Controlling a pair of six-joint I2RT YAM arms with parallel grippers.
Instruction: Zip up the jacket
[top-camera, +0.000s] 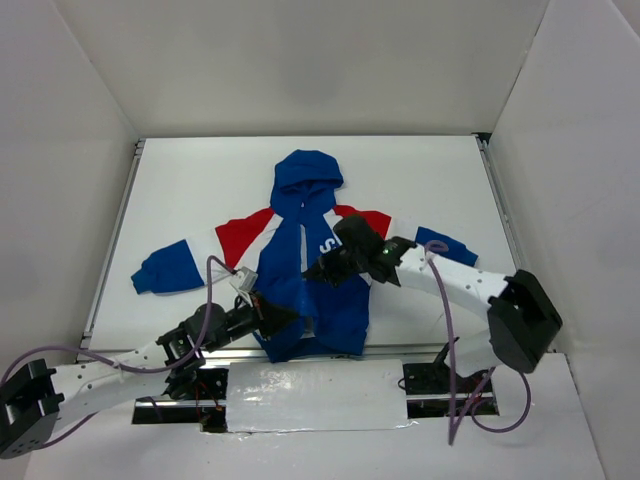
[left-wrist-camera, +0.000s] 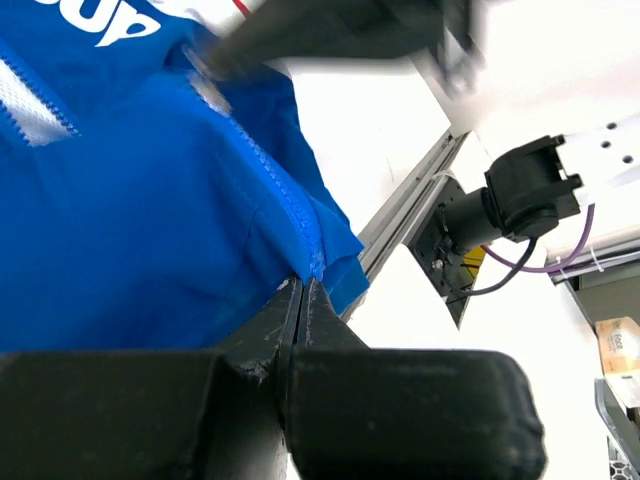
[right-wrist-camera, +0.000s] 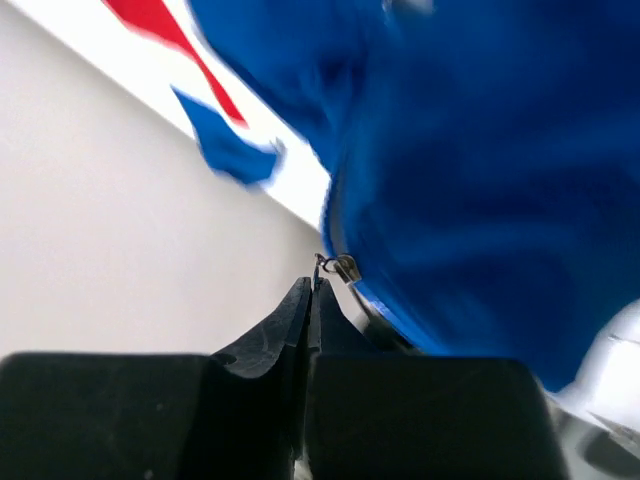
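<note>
The jacket (top-camera: 330, 300) lies face up mid-table, with its blue hood far, red shoulders and white stripes. My left gripper (top-camera: 292, 322) is shut on the jacket's bottom hem at the foot of the zipper. In the left wrist view its jaws (left-wrist-camera: 303, 288) pinch the blue hem (left-wrist-camera: 335, 262) where the zipper teeth (left-wrist-camera: 262, 160) end. My right gripper (top-camera: 316, 268) is over the jacket front, about halfway up the zipper. In the right wrist view it (right-wrist-camera: 315, 284) is shut on the small pull tab of the metal zipper slider (right-wrist-camera: 346, 267). The blue cloth (right-wrist-camera: 480, 170) is blurred.
White walls enclose the white table. Metal rails (top-camera: 110, 240) run along its left and right edges. A white taped plate (top-camera: 315, 395) covers the near edge between the arm bases. The right arm's base motor (left-wrist-camera: 520, 190) shows beyond the table's rail (left-wrist-camera: 410, 205) in the left wrist view.
</note>
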